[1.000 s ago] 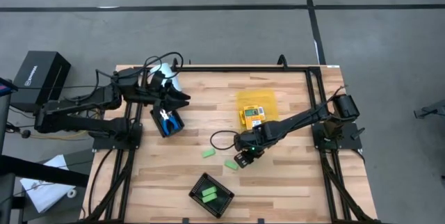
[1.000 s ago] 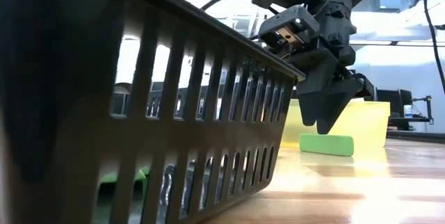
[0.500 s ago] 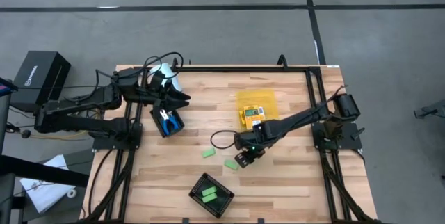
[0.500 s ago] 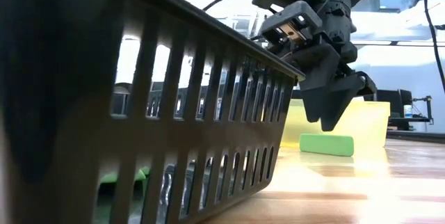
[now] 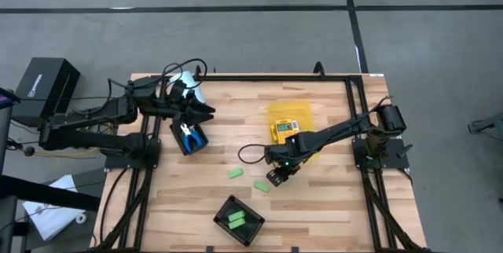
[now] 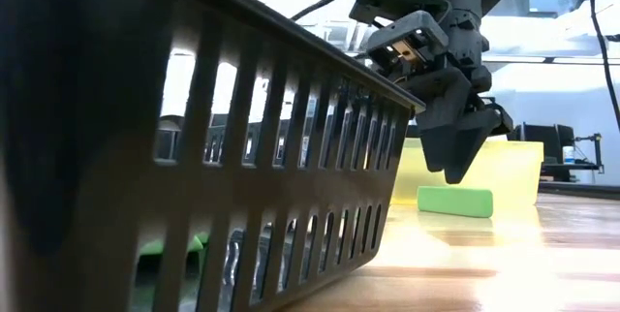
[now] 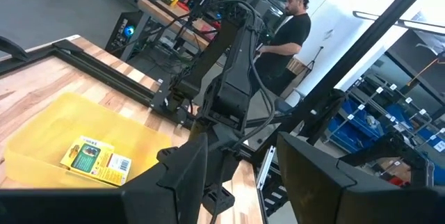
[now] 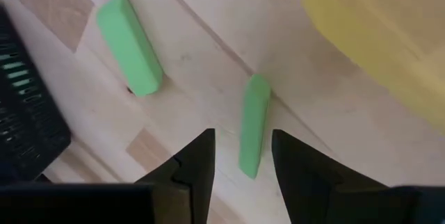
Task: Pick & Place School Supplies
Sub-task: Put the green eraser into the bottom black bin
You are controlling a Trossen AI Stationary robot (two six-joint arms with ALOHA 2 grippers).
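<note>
Item: light-green oblong piece (image 8: 254, 125), one of two lying loose on the wooden table (image 5: 330, 206) at lower centre of the high view; its twin (image 8: 129, 44) sits just beside it toward the left. Two more green pieces (image 5: 236, 219) already rest in the black slotted tray (image 5: 238, 220) at the bottom.

Handling, as I judge it: small, light, rigid block with smooth faces; unlikely to break, may skid if nudged. Best taken across its narrow width at mid-length.

Right gripper (image 8: 242, 156): fingers apart and empty, poised above the piece's near end, which lies between them.

Left gripper (image 5: 206, 111): waiting at upper left, over the tray holding the blue-handled tool (image 5: 189, 133); fingers parted, nothing held.
</note>
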